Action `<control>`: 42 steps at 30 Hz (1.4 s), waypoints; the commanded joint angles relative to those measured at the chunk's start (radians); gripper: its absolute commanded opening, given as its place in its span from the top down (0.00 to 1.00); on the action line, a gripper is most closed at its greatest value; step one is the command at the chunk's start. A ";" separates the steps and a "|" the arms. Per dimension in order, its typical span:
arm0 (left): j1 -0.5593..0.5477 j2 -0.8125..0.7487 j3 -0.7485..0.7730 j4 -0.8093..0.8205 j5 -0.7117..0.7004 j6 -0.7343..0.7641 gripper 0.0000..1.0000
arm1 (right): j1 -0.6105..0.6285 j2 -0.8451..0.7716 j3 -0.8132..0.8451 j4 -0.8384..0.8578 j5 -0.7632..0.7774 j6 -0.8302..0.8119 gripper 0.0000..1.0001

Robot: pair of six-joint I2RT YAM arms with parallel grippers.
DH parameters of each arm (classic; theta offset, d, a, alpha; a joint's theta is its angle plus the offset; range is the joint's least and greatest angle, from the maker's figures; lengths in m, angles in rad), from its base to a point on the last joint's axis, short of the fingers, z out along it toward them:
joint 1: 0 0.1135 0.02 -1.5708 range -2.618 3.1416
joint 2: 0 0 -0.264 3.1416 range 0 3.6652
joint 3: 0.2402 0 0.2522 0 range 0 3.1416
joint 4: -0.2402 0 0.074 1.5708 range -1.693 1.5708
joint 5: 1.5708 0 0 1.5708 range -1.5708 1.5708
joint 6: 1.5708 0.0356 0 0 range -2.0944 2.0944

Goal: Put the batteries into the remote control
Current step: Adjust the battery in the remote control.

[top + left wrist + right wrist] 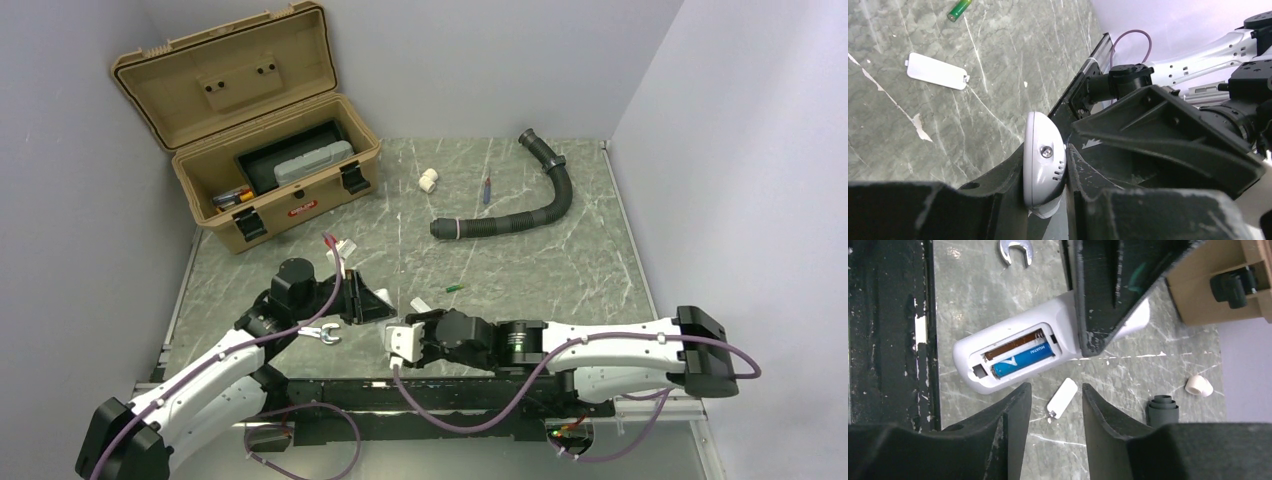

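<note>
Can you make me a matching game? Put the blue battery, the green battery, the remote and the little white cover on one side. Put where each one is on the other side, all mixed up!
Things
1. blue battery
2. green battery
3. remote
4. white cover

Places
A. lying flat on the table, taken off the remote's back
B. clamped in the left gripper
C. inside the remote's open compartment
D. loose on the table, not loaded yet

Pairs: 1-C, 2-D, 3-B, 4-A
</note>
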 commanded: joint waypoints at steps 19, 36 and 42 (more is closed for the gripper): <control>-0.004 -0.278 -0.043 0.044 -0.178 0.126 1.00 | -0.113 -0.181 -0.207 0.490 -0.073 0.629 0.28; -0.004 -0.287 -0.035 0.057 -0.149 0.121 1.00 | -0.214 -0.102 -0.207 0.571 -0.247 0.667 0.30; -0.004 -0.289 -0.037 0.064 -0.144 0.117 1.00 | -0.221 -0.078 -0.203 0.583 -0.277 0.664 0.32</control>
